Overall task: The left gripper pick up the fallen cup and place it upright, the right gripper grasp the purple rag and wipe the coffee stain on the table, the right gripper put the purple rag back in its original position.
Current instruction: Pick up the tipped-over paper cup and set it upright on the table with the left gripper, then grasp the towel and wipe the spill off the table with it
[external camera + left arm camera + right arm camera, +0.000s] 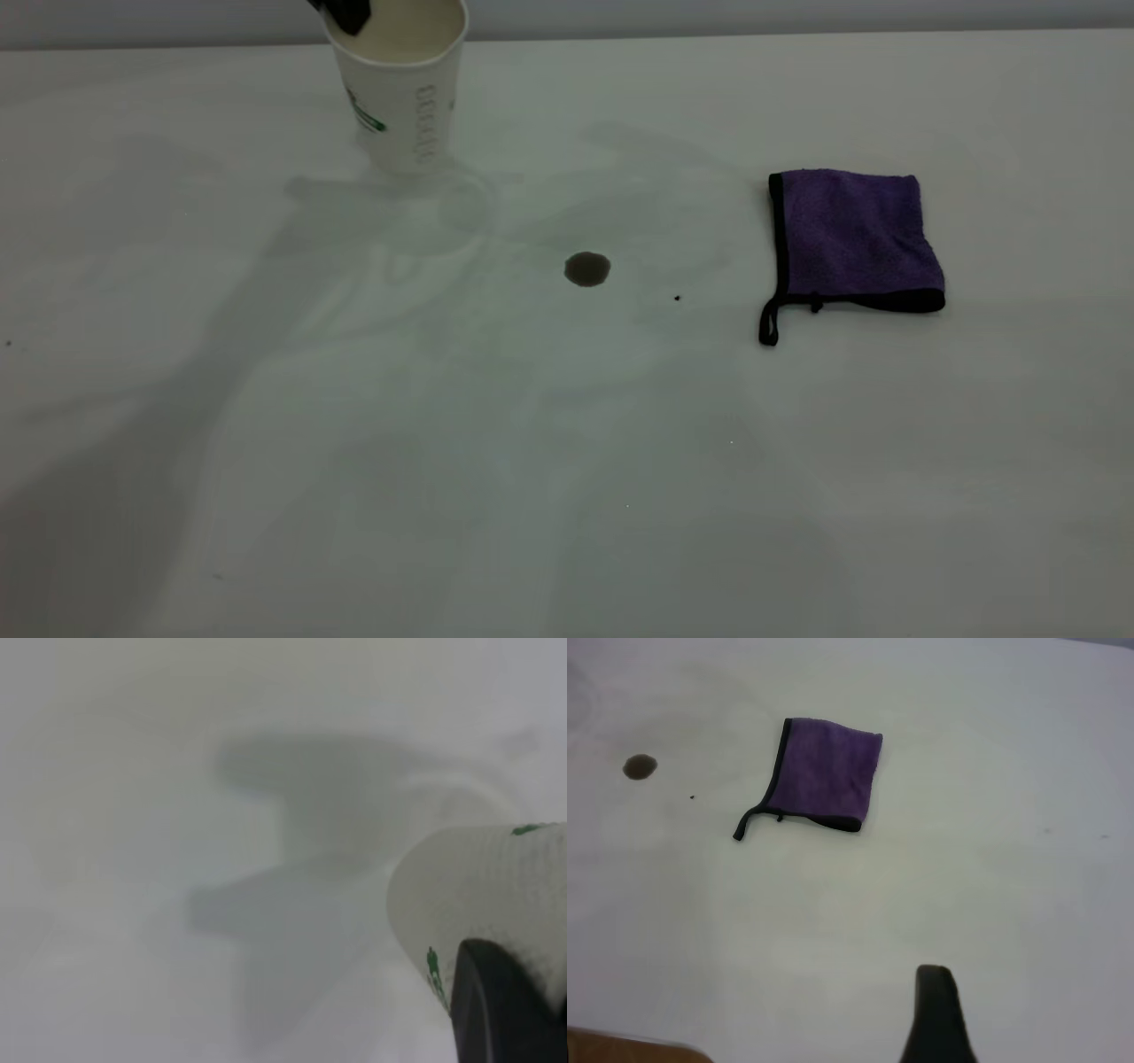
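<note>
The white paper cup [403, 89] hangs mouth up at the table's far left, leaning slightly, its base a little above the tabletop. My left gripper [347, 11] is shut on the cup's rim; the left wrist view shows a black finger [505, 1010] pressed against the cup wall [478, 886]. The coffee stain [587, 268] is a small dark round blot right of the cup, also in the right wrist view [640, 767]. The purple rag [855, 235] lies flat and folded farther right, its black strap pointing toward the near edge. My right gripper [935, 1019] hovers well away from the rag [824, 775].
A tiny black speck [678, 298] sits between stain and rag. The white table [567, 461] stretches wide toward the near side. Its far edge meets a grey wall [797, 13]. A brown surface [629, 1052] shows at one corner of the right wrist view.
</note>
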Motion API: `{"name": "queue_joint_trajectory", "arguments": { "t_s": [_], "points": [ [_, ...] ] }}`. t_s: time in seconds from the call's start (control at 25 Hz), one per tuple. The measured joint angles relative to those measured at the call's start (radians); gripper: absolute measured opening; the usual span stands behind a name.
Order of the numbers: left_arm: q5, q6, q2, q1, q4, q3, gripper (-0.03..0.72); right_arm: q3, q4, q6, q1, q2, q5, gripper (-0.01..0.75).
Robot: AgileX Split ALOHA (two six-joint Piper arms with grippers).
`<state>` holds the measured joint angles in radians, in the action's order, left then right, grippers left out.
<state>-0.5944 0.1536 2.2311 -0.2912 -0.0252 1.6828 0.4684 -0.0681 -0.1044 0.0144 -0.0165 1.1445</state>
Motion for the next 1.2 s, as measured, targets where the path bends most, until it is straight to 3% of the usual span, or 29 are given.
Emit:
{"name": "queue_joint_trajectory", "arguments": {
  "t_s": [0.2, 0.56, 0.72, 0.92, 0.96, 1.04, 1.2],
  "points": [
    [0.05, 0.089, 0.07, 0.06, -0.187, 0.001, 0.015, 0.0, 0.0, 0.0, 0.0, 0.0, 0.0, 0.588],
    [0.088, 0.112, 0.143, 0.088, -0.256, 0.001, 0.058, 0.0, 0.0, 0.0, 0.0, 0.0, 0.0, 0.588],
    [0.092, 0.112, 0.137, 0.088, -0.267, 0.001, 0.222, 0.0, 0.0, 0.0, 0.0, 0.0, 0.0, 0.588],
    [0.051, 0.117, 0.064, 0.088, -0.257, 0.009, 0.617, 0.0, 0.0, 0.0, 0.0, 0.0, 0.0, 0.588],
    [0.031, 0.117, 0.039, 0.088, -0.252, 0.015, 0.667, 0.0, 0.0, 0.0, 0.0, 0.0, 0.0, 0.588],
    [-0.035, 0.118, -0.034, 0.088, -0.238, 0.03, 0.702, 0.0, 0.0, 0.0, 0.0, 0.0, 0.0, 0.588],
    [-0.159, 0.118, -0.205, 0.088, -0.207, 0.041, 0.693, 0.0, 0.0, 0.0, 0.0, 0.0, 0.0, 0.588]
  ]
}}
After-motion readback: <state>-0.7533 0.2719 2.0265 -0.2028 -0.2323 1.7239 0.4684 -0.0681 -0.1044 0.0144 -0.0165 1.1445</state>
